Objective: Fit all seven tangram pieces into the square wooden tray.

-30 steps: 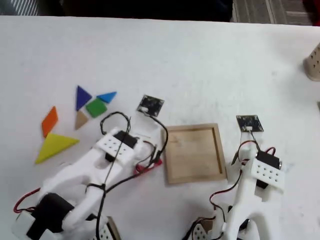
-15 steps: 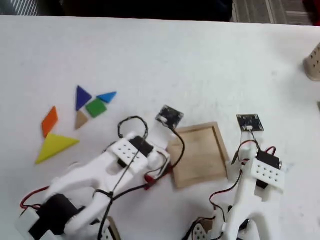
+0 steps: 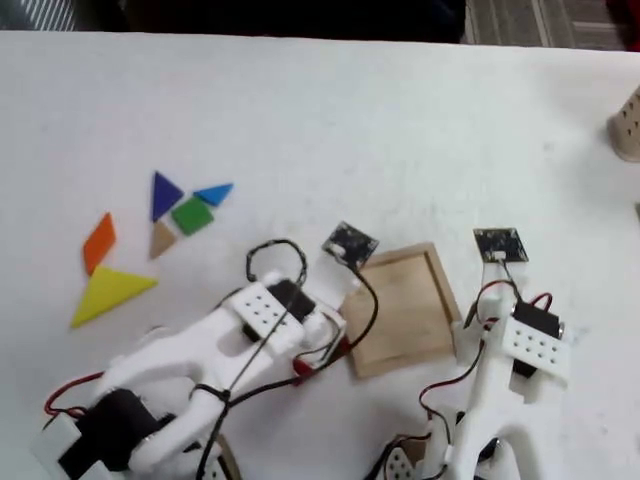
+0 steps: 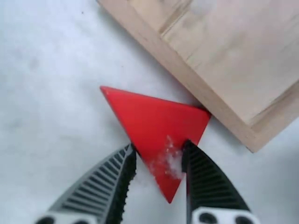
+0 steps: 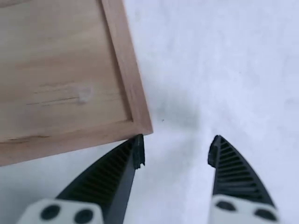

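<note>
One red triangle point(image 4: 154, 123), clenched in the left end effector point(image 4: 159, 148), lies just outside the wooden tray point(image 4: 210, 105) rim; the cavity is beyond.

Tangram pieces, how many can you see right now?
7. Six lie grouped at the table's left: purple triangle, blue triangle, green square, tan triangle, orange piece, yellow triangle. The left hand holds the red triangle beside the tray.

Seven tangram pieces point(image 3: 108, 292): one red triangle point(image 4: 154, 126), four other triangles point(image 3: 164, 194), one square point(image 3: 192, 214), one parallelogram point(image 3: 99, 241); one wooden tray point(image 3: 410, 300); two arms point(image 3: 190, 360).
</note>
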Tool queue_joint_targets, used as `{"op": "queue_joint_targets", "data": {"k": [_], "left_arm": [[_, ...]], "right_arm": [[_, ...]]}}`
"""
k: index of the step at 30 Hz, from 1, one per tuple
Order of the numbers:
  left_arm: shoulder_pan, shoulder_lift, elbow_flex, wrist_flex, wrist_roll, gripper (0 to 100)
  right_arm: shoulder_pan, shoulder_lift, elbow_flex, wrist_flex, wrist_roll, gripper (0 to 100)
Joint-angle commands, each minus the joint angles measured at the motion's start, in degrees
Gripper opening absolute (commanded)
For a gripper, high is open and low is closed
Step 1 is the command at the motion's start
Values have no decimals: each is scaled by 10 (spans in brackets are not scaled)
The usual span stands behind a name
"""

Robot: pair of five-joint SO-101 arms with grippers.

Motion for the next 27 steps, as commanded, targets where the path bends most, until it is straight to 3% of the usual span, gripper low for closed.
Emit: {"op": "queue_joint_targets", "data": {"k": [1,9,17,19,21,27], "left_arm": [[44,7,-6,15,-5,154],[121,7,-8,15,-5,153],[128,7,-8,12,-5,153],[128,7,-8,12,-5,117],[130,7,-8,11,-11,20],[205,7,-3,11,-38,22]], "right_arm": [[-4,-13,-2,-7,4,217],[-4,-15,-2,-8,2,217],[-4,-15,-2,-15,1,216],[-4,-15,-2,-16,1,216],[-4,-15,-2,-16,1,216],[-4,-15,-2,-16,1,216]]}}
